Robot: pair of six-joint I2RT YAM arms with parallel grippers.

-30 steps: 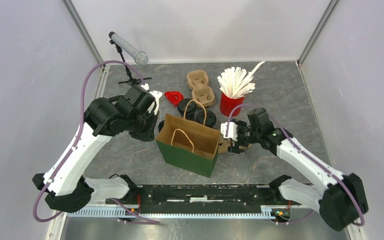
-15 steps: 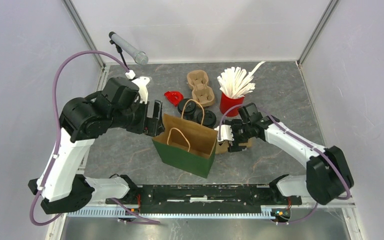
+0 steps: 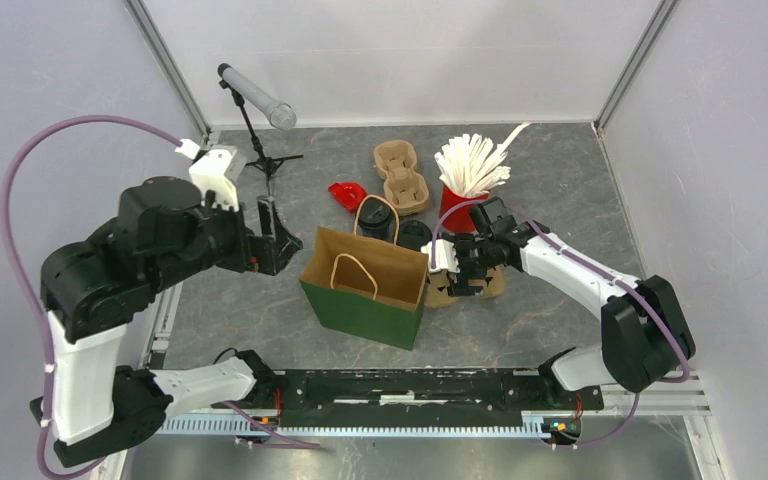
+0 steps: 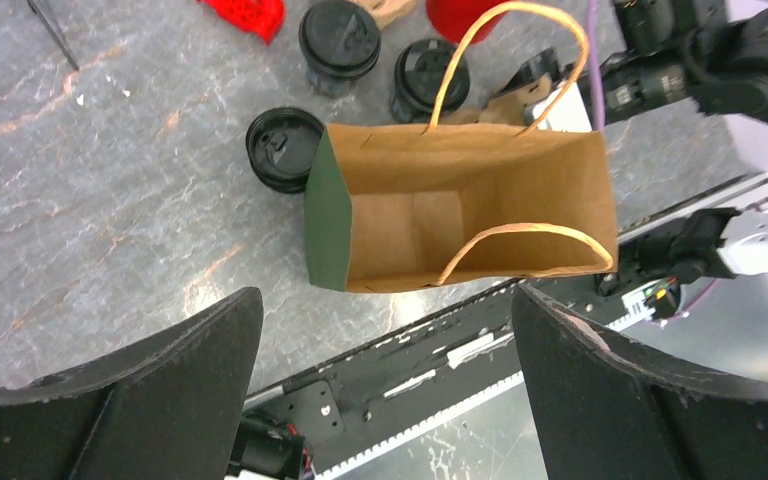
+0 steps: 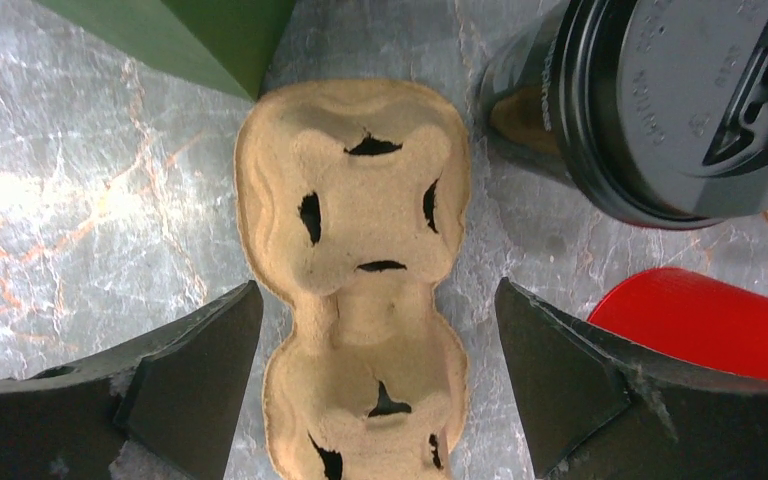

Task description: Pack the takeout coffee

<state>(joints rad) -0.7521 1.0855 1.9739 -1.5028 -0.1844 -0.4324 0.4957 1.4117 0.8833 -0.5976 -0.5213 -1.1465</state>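
A green paper bag [image 3: 360, 315] with brown handles stands open and upright in the middle; in the left wrist view the bag [image 4: 325, 215] is empty inside. My left gripper [image 3: 272, 236] hangs open and empty to the bag's left, apart from it. A tan two-cup carrier [image 5: 355, 280] lies flat on the table right of the bag. My right gripper [image 5: 375, 370] is open just above it, one finger on each side of its narrow waist. Two coffee cups with black lids [image 4: 338, 40] [image 4: 428, 75] [image 4: 282, 148] stand behind the bag.
A second tan carrier [image 3: 400, 175] and a red cup of white stirrers [image 3: 465, 195] stand at the back. A small red object [image 3: 345, 194] lies left of them. A microphone stand [image 3: 260, 110] is at the back left. The black rail [image 3: 400, 385] runs along the near edge.
My left gripper opened and drew back to the left and up, away from the bag's rim. The bag shifted slightly left. My right gripper moved slightly lower over the carrier.
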